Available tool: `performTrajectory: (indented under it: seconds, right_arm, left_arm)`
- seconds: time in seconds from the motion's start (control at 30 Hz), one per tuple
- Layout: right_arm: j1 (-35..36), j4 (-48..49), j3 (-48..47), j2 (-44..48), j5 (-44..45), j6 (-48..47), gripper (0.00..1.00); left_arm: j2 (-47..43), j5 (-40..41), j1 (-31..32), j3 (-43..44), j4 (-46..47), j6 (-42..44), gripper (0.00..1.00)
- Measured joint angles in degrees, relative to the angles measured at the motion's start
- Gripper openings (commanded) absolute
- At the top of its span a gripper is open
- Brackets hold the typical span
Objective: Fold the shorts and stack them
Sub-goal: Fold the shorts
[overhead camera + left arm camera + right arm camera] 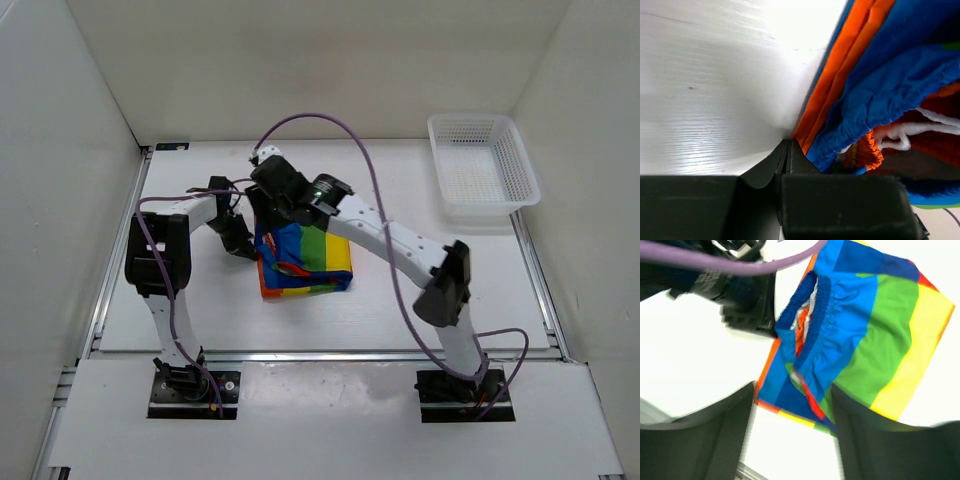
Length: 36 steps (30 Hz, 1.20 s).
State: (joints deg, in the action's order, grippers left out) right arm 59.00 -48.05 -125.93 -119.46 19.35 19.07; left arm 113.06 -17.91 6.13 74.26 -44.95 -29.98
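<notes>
The shorts (pixel 305 262) lie folded into a rainbow-striped block at the middle of the table. In the right wrist view the shorts (pixel 865 335) show their blue waistband gaping on top. My left gripper (pixel 243 245) sits low at the block's left edge. In the left wrist view that gripper (pixel 788 145) is shut, its tips against the orange hem of the shorts (pixel 880 85), and I see no cloth between the jaws. My right gripper (pixel 268 205) hovers over the block's far-left corner. Seen from its own wrist, the right gripper (pixel 792 425) is open and holds nothing.
A white mesh basket (pixel 483 165) stands at the far right of the table. White walls close in the table on three sides. A purple cable (pixel 330 125) arcs above the right arm. The left arm's dark body (pixel 740 295) lies beside the waistband.
</notes>
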Motion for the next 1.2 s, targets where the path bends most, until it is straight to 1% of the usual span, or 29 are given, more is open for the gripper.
performTrajectory:
  seconds: [0.07,0.1,0.17,0.2,0.3,0.37,0.43,0.5,0.53,0.57,0.6,0.63,0.67,0.7,0.73,0.8,0.83,0.87,0.9,0.97,1.0,1.03,1.13,1.2]
  right_arm:
    - [0.07,1.16,4.42,6.19,-0.07,0.13,0.35]
    - [-0.02,1.60,6.75,9.22,0.00,0.22,0.18]
    - [-0.68,2.45,11.39,15.37,0.00,1.01,0.08]
    - [-1.38,3.10,13.92,18.10,0.00,1.51,0.01]
    - [-5.42,4.44,21.59,23.47,-0.24,3.04,0.01]
    - [-8.52,4.66,26.60,24.50,-0.57,3.89,0.03]
    - [-11.30,5.14,31.63,24.44,-1.57,4.74,0.04]
    - [-13.31,4.76,36.22,24.02,-3.02,5.38,0.07]
    - [-14.10,4.70,37.94,23.74,-3.96,5.86,0.13]
    - [-14.62,4.52,38.88,23.39,-5.05,6.14,0.17]
    - [-15.19,4.66,39.41,22.77,-6.47,6.43,0.17]
    - [-15.72,4.94,39.50,22.10,-7.65,6.54,0.18]
    - [-16.15,5.64,39.50,21.35,-8.70,6.62,0.18]
    - [-16.55,6.40,39.47,20.50,-9.75,6.71,0.15]
    - [-16.85,7.19,39.43,19.54,-10.84,6.73,0.10]
    - [-17.49,8.26,38.88,16.90,-12.59,6.84,0.08]
    - [-17.70,8.98,38.53,15.26,-13.57,6.86,0.08]
    - [-17.79,9.62,38.25,13.53,-14.45,6.86,0.05]
    - [-17.92,10.19,38.07,12.04,-15.28,6.84,0.05]
    - [-18.05,11.23,37.77,8.63,-16.74,6.71,0.01]
    - [-18.08,11.72,37.59,6.91,-17.29,6.62,0.00]
    - [-18.12,12.33,37.55,5.35,-17.68,6.51,0.00]
    - [-18.23,13.92,37.46,0.52,-18.53,6.54,0.00]
    - [-18.38,14.75,37.07,-0.66,-19.28,6.95,0.00]
  left_arm:
    - [-0.02,0.02,-0.61,-0.02,0.02,0.17,0.10]
    - [-0.13,0.04,-1.11,0.00,0.00,0.31,0.10]
    - [-0.48,1.05,-1.99,0.00,-0.28,0.66,0.10]
    - [-0.96,1.62,-2.25,0.00,-0.63,0.83,0.10]
    - [-3.48,4.33,-2.82,0.42,-3.10,1.29,0.11]
    - [-5.73,6.40,-2.12,1.84,-5.14,1.51,0.14]
    - [-8.63,7.78,-0.48,4.02,-6.56,1.64,0.20]
    - [-10.99,8.31,1.68,6.34,-7.41,1.97,0.45]
    - [-11.78,8.39,3.06,7.56,-7.58,2.10,0.65]
    - [-12.11,8.46,4.46,8.87,-7.74,2.32,0.81]
    - [-12.02,8.39,5.90,10.16,-7.76,2.23,0.89]
    - [-11.58,8.31,7.10,11.13,-7.61,2.38,0.89]
    - [-10.84,8.11,8.22,12.00,-7.80,2.45,0.89]
    - [-9.60,7.98,9.42,13.00,-7.87,2.43,0.89]
    - [-8.02,7.74,10.40,13.84,-7.63,2.54,0.81]
    - [-4.09,7.19,11.47,15.30,-7.58,2.64,0.73]
    - [-2.05,6.95,11.65,15.91,-7.48,2.78,0.62]
    - [0.22,6.78,11.67,16.48,-7.43,2.64,0.55]
    - [2.34,6.78,11.61,16.92,-7.41,2.71,0.46]
    - [5.53,6.78,11.39,17.40,-7.45,2.84,0.28]
    - [6.71,6.73,11.23,17.51,-7.54,2.93,0.13]
    - [7.45,6.69,11.08,17.59,-7.72,2.91,0.10]
    - [7.69,6.54,10.43,17.99,-8.52,3.08,0.10]
    - [7.45,6.58,10.03,18.58,-8.87,3.10,0.10]
